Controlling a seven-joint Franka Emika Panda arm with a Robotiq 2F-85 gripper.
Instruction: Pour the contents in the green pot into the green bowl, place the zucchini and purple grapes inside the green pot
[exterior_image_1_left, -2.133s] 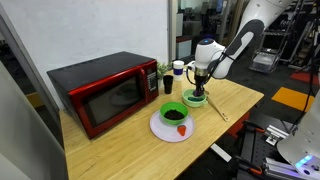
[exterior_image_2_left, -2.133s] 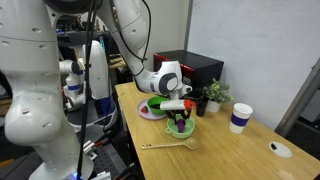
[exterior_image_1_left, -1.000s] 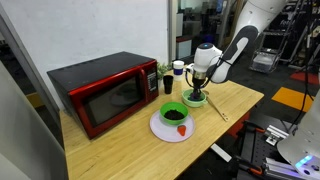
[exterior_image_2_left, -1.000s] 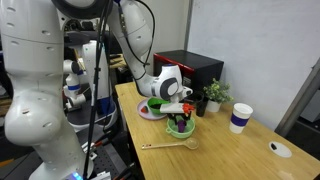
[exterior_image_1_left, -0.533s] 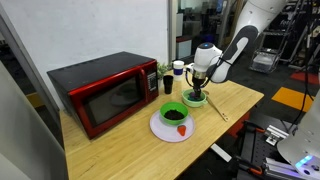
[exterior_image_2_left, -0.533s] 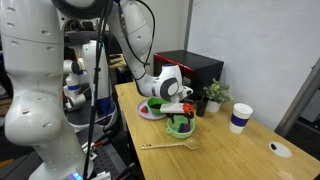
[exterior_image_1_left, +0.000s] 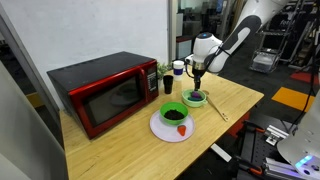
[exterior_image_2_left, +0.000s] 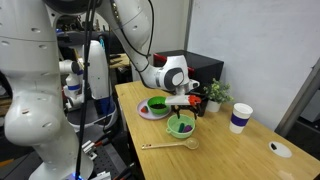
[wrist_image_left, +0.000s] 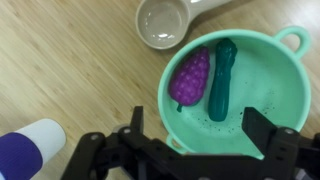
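Note:
The light-green pot stands on the wooden table, straight under my gripper. Inside it the purple grapes and the dark-green zucchini lie side by side. My gripper hangs above the pot's near rim, open, with nothing between its fingers. In both exterior views the gripper is well clear of the pot. The green bowl holds something dark and sits on a white plate beside the pot.
A red microwave stands at the back of the table. A wooden spoon lies close to the pot. A white and purple cup, a black cup and a small plant stand nearby. A red piece lies on the plate.
My gripper has opened and risen out of the pot. The purple grapes stay behind in the pot next to the zucchini.

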